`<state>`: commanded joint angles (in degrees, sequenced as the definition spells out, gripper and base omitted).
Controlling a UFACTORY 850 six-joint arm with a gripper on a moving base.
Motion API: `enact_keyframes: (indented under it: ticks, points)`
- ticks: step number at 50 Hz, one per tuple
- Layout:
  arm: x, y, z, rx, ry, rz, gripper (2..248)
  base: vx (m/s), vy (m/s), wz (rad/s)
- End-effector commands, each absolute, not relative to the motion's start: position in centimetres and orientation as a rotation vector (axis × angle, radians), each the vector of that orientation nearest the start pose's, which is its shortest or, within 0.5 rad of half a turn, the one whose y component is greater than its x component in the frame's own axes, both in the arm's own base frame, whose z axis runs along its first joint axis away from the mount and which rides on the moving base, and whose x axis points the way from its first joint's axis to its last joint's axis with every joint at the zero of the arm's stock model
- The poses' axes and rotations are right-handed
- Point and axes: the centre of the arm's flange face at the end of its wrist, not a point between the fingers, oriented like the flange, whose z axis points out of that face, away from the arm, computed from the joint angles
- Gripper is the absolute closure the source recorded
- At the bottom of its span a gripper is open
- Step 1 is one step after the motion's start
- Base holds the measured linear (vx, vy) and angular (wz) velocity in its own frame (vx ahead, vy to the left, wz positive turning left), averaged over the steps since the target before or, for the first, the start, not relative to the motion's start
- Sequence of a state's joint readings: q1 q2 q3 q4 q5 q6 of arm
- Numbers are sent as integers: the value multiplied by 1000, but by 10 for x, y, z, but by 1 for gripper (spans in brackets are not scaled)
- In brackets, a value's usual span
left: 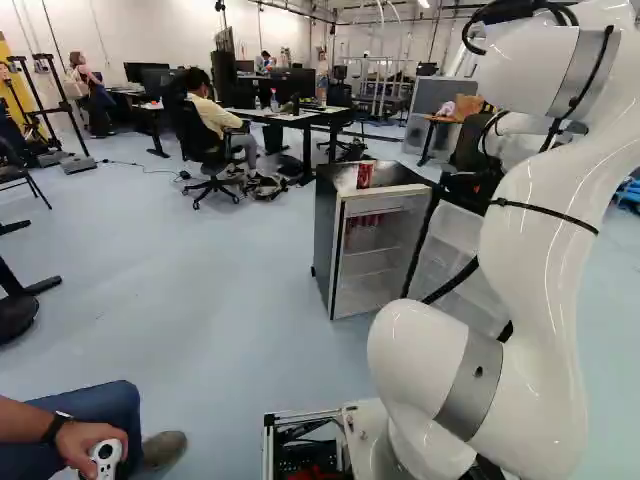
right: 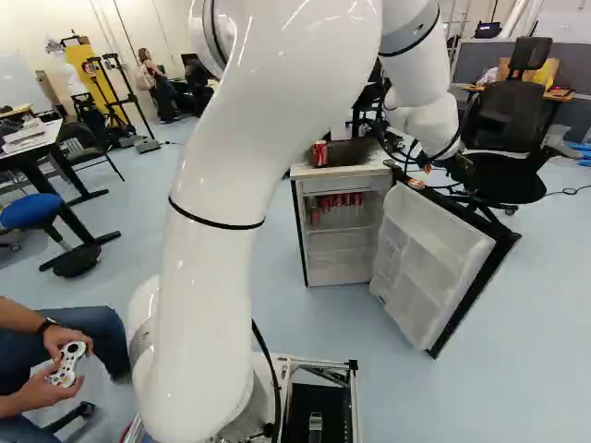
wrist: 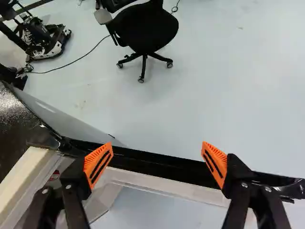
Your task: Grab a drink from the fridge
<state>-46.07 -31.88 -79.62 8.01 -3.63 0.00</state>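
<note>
Fingers (wrist: 92,161) of the gripper (right: 423,173) are standing wide apart, holding nothing; the fridge door (right: 452,240) is crossing between them, any contact being unclear. Red cans (right: 347,199), hard to count, are standing inside the fridge (left: 326,240); another can (right: 319,153) is resting on top. The arm (left: 540,260) is partly hiding the door in the left base view.

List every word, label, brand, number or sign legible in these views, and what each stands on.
No text can be read for certain.
Red cylindrical can on top of the small black-and-white fridge: pale marking, too small to read.
Red cans inside the fridge: too small to read.
</note>
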Motion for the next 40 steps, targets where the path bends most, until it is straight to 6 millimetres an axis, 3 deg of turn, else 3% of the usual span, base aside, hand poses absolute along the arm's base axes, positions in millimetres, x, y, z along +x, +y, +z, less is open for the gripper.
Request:
enact_keyframes:
  ticks: [40]
  points:
    - [500, -557, 439, -2801, 1478, -1135, 3, 0, 0, 0]
